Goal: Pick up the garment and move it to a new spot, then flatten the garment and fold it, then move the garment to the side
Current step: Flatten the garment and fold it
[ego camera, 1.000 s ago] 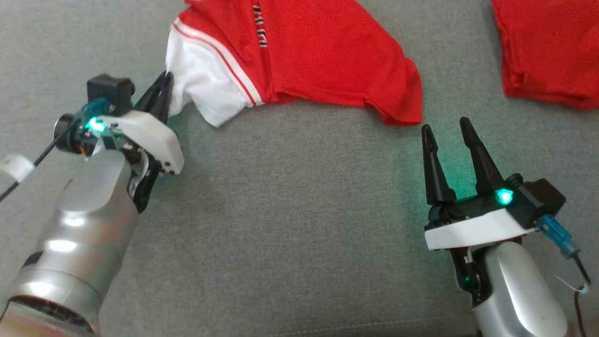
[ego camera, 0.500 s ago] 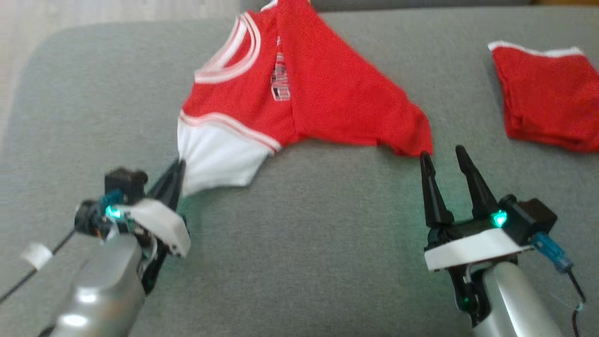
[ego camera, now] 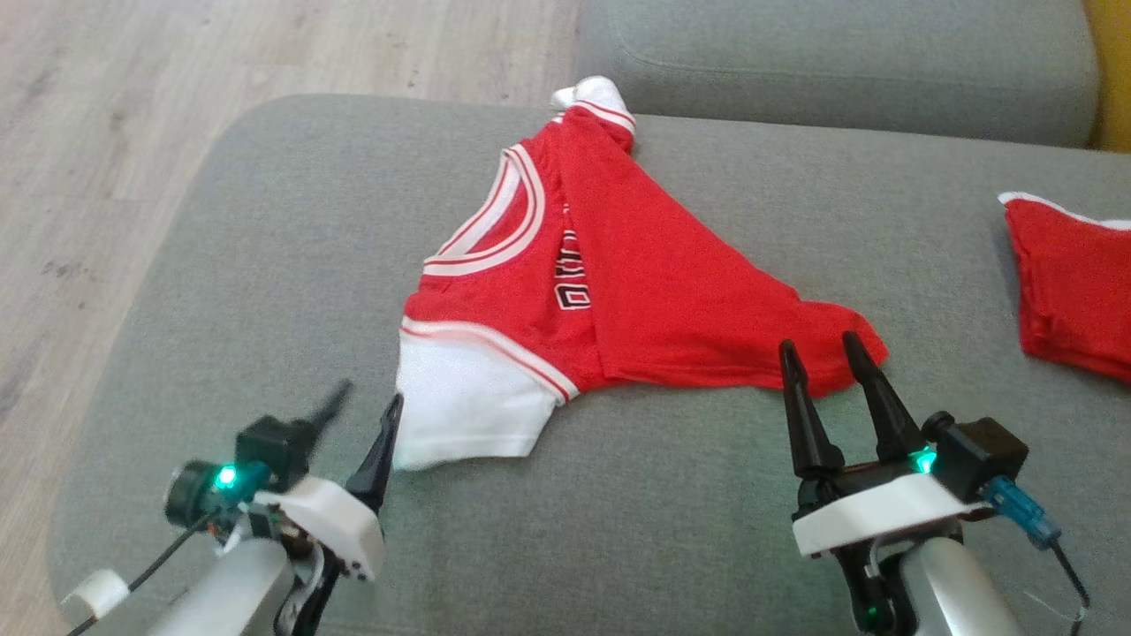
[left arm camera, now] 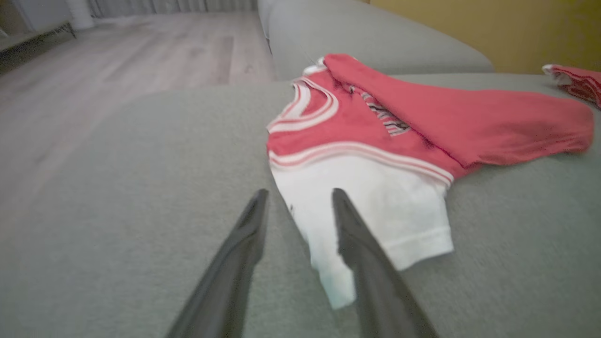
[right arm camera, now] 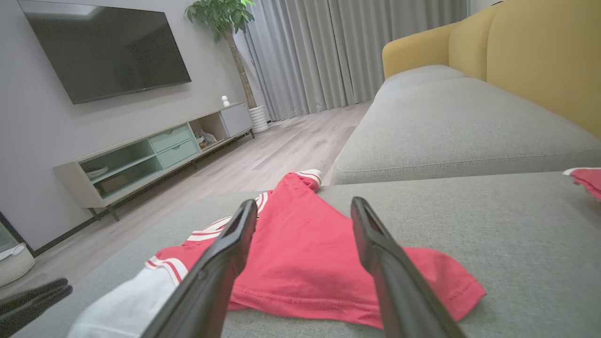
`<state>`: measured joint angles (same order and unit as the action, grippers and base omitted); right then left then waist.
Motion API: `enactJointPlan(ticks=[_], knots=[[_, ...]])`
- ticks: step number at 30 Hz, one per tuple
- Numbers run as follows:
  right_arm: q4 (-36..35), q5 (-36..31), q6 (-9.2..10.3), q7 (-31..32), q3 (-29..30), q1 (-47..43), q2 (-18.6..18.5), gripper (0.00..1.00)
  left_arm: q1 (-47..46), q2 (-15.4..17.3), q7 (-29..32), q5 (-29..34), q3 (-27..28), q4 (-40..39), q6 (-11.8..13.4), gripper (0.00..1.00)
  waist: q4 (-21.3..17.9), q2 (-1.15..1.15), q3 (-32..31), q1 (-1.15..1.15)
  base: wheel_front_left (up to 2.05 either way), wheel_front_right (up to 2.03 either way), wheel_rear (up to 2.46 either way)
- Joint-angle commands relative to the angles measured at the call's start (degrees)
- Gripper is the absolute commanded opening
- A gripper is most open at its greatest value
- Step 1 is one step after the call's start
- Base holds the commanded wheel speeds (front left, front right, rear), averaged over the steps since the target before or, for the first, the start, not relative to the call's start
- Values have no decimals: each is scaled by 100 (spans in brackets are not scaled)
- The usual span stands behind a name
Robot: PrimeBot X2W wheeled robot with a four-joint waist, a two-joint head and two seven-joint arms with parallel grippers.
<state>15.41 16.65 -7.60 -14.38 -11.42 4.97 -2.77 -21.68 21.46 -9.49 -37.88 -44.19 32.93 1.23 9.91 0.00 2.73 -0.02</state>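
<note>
Lying on the grey sofa cushion (ego camera: 618, 521), the red jersey (ego camera: 671, 291) stretches crosswise ahead of both tools. Its white-banded neckline (ego camera: 495, 230) faces out past the left tool (ego camera: 369, 395), and its body runs slantwise toward the right tool (ego camera: 819, 344), where the red hem corner (ego camera: 848, 349) ends. The shoulder line runs away from the left tool, from the near white sleeve (ego camera: 459, 415) to the far sleeve (ego camera: 594, 93), which is bunched by the seam of the next cushion (ego camera: 839, 62). A flap of red cloth is folded over the chest. The left tool's fingers stand apart and grip nothing. The near sleeve lies flat just beyond them, with its outer edge running up between the two tips in the left wrist view and the inner fingertip at that edge in the head view. The right tool's fingers are spread wide and empty, their tips at the hem's near edge. Black-outlined lettering (ego camera: 574, 284) on the chest is half covered by the fold and too small to read. A second red garment (ego camera: 1074, 291) with a white edge lies well out beyond the right tool, apart from the jersey.
</note>
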Motion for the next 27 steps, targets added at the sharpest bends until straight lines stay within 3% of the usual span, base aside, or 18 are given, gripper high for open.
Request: enactJointPlan(ticks=[1, 5, 14, 18, 27], knots=[[-171, -1, 11, -62, -148, 116, -10, 100, -285, 210, -152, 82, 313, -271, 150, 100, 72, 0, -35, 2, 0, 0, 0], [-151, -109, 11, -62, -108, 112, -10, 100, -244, 188, -433, 355, 442, -720, 609, 100, 162, 0, -6, 2, 0, 0, 0], [-103, -321, 11, -62, -119, 118, -10, 100, 343, -77, -549, 1465, 818, -1856, 1307, 100, 359, 0, 53, 2, 0, 0, 0], [-56, -450, 11, -62, -196, 190, -10, 100, 645, -284, -550, 1705, 1076, -2122, 1268, 100, 494, 0, 133, 2, 0, 0, 0], [757, -1196, 11, 288, -794, 903, -10, 100, 730, -742, -550, 1936, 1472, -2083, 793, 100, 909, 0, 498, 2, 0, 0, 0]])
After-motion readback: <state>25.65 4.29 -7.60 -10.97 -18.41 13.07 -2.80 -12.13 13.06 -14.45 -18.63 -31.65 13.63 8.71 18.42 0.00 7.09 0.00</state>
